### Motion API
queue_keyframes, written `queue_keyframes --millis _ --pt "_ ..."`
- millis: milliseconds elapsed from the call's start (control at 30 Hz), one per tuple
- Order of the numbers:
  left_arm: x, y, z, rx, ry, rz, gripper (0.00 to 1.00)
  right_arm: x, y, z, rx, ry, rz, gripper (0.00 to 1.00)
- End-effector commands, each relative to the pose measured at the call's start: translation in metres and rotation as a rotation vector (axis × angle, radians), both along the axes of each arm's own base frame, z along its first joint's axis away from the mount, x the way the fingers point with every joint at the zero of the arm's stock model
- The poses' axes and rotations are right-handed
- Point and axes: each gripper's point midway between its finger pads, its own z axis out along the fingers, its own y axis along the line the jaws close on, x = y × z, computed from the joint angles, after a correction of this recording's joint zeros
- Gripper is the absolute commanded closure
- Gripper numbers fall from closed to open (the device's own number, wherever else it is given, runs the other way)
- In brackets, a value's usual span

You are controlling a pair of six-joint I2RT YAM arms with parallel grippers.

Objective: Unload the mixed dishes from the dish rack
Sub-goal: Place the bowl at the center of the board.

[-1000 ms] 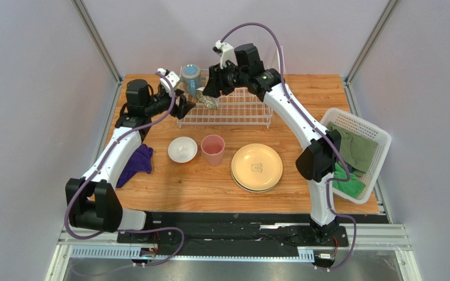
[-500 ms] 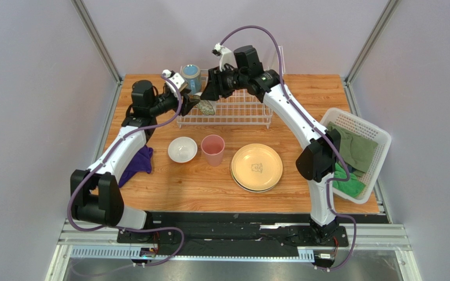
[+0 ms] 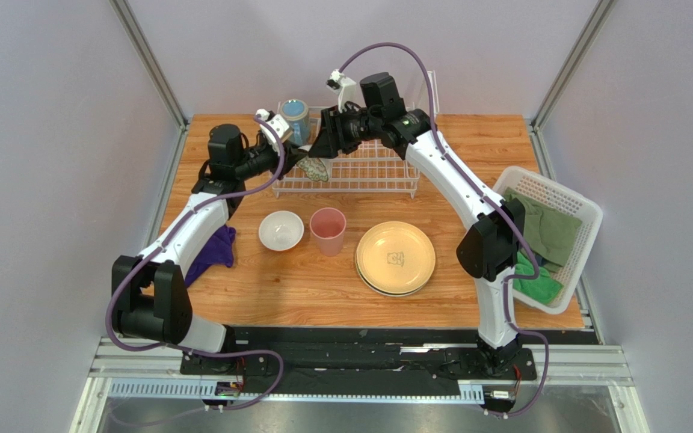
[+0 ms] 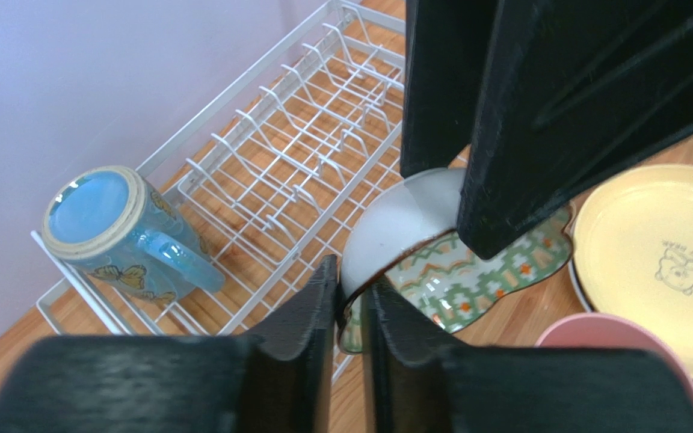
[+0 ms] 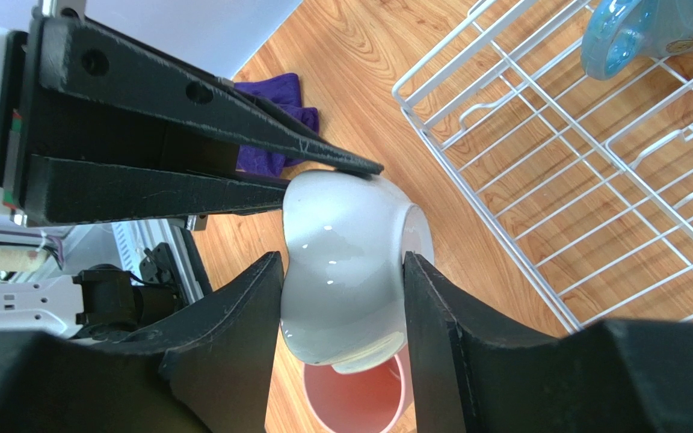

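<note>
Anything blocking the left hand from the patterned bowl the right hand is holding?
Nothing visible. The left hand straddles the rim of the small white bowl with a patterned inside, one finger on each side. The right hand clamps the bowl's outer wall further along, clear of that spot.

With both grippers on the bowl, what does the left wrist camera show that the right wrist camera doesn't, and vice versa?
Only left wrist: the round cream-yellow plate and the green-patterned inside of the small white bowl. Only right wrist: the crumpled purple cloth. Both: that bowl held by the right gripper while the left gripper pinches its rim, the white wire dish rack, the blue mug, the pink tumbler.
</note>
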Motion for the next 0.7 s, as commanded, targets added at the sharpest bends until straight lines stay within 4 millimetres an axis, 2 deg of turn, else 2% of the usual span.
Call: queue_keyframes --millis 0,33,67,200,233,300,333,467,500,667 --pt "0.001 -0.007 0.024 -0.013 -0.059 -0.037 0.87 -0.013 -0.001 0.055 0.101 -0.093 0.032 0.76" --pt "0.001 -0.007 0.023 -0.012 -0.056 -0.036 0.96 -0.014 -0.001 0.055 0.101 -0.089 0.034 0.75" --pt "0.001 -0.007 0.023 -0.015 -0.052 -0.035 1.0 -0.014 -0.001 0.055 0.102 -0.092 0.036 0.75" --pt "0.001 -0.006 0.024 -0.014 -0.044 -0.026 1.0 -0.015 -0.001 0.053 0.098 -0.092 0.039 0.71" --pt "0.001 -0.006 0.024 -0.013 -0.041 -0.021 1.0 -0.016 -0.001 0.052 0.096 -0.09 0.043 0.64" --pt "0.003 -0.003 0.025 -0.012 -0.03 0.003 1.0 -0.016 -0.002 0.051 0.093 -0.091 0.046 0.59" --pt "0.004 -0.002 0.026 -0.013 -0.024 0.011 1.0 -0.017 -0.003 0.051 0.091 -0.094 0.046 0.51" --pt "0.005 0.004 0.027 0.015 0.008 0.049 1.0 -0.018 -0.006 0.052 0.08 -0.114 0.04 0.36" --pt "0.006 0.006 0.026 0.024 0.013 0.061 1.0 -0.017 -0.007 0.053 0.079 -0.12 0.035 0.27" --pt "0.001 0.015 0.016 0.086 0.06 0.09 1.0 -0.021 -0.011 0.065 0.085 -0.15 0.033 0.15"
